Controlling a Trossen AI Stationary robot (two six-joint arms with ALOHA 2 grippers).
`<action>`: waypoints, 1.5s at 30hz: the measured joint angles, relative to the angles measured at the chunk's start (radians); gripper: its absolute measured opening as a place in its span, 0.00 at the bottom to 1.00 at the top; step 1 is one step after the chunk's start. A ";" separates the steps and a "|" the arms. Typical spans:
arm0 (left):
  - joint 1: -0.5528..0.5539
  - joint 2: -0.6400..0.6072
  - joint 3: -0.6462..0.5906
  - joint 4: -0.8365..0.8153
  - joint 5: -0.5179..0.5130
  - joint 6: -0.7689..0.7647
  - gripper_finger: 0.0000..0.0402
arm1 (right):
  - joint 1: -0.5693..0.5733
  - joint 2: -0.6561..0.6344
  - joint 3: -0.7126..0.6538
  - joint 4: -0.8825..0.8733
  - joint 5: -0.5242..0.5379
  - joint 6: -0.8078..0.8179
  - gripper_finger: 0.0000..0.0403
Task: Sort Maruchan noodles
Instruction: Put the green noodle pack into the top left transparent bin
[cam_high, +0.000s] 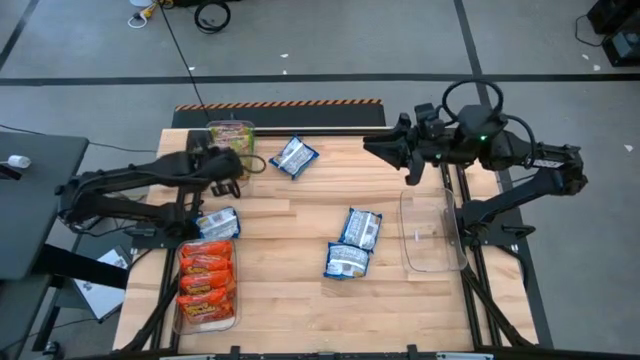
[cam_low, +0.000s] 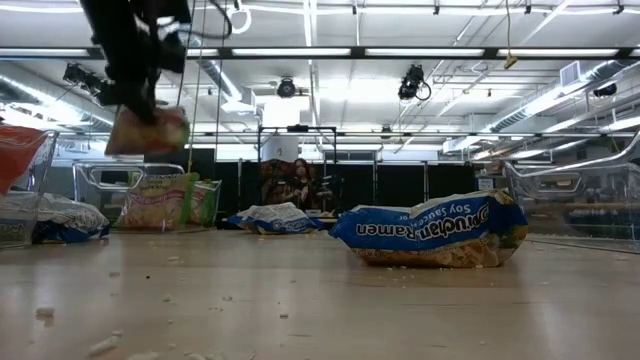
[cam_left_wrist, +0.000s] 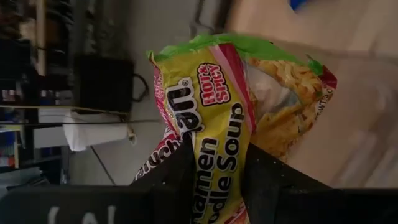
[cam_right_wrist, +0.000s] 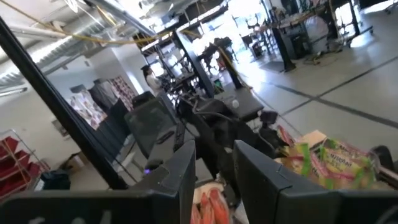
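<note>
Left hand (cam_left_wrist: 214, 180): closed on a green-pink-yellow Hot & Spicy ramen packet (cam_left_wrist: 217, 112), the packet pinched between its two dark fingers and raised off the worktop (cam_high: 300, 300).
Held packet: it hung beyond the fingertips, clamped near one end only, most of its length free.
Just below the left hand: a clear bin with green-pink-yellow packets (cam_high: 232, 135) stood at the worktop's far left corner, the likely target for the held packet.
Nearer the left arm's base: a blue-white packet (cam_high: 218, 223) lay just beside a clear bin of orange-red packets (cam_high: 206, 283).
Farther from the left hand: one blue-white packet by the green bin (cam_high: 294, 156) lay near it, and two blue-white packets mid-worktop (cam_high: 353, 243) sat touching each other, still unsorted.
Right hand (cam_high: 402, 152): it hung above the far right of the worktop, well apart from every packet, nothing between its fingers, which stood partly apart.
Beneath and nearer the right arm's base: an empty clear bin (cam_high: 432, 232) stood, probably meant for the blue-white kind.
Risk, slip: the end-only grip might let the slick packet swing or slide out.
Risk, miss: released off-centre, the packet could catch the bin's rim and tip onto the worktop.
Risk, crush: a hard pinch might break more noodles; crumbs (cam_low: 100, 345) already lay on the worktop.
</note>
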 joint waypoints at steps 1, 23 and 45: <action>0.000 0.004 -0.036 0.016 -0.001 0.000 0.28 | 0.007 0.000 0.000 -0.008 0.000 0.003 0.29; 0.092 0.004 -0.253 0.256 0.116 0.034 0.49 | 0.139 -0.004 0.000 -0.015 0.103 0.051 0.29; 0.548 0.150 0.002 0.048 0.749 -0.071 0.50 | 0.138 0.082 -0.025 -0.063 0.104 0.200 0.29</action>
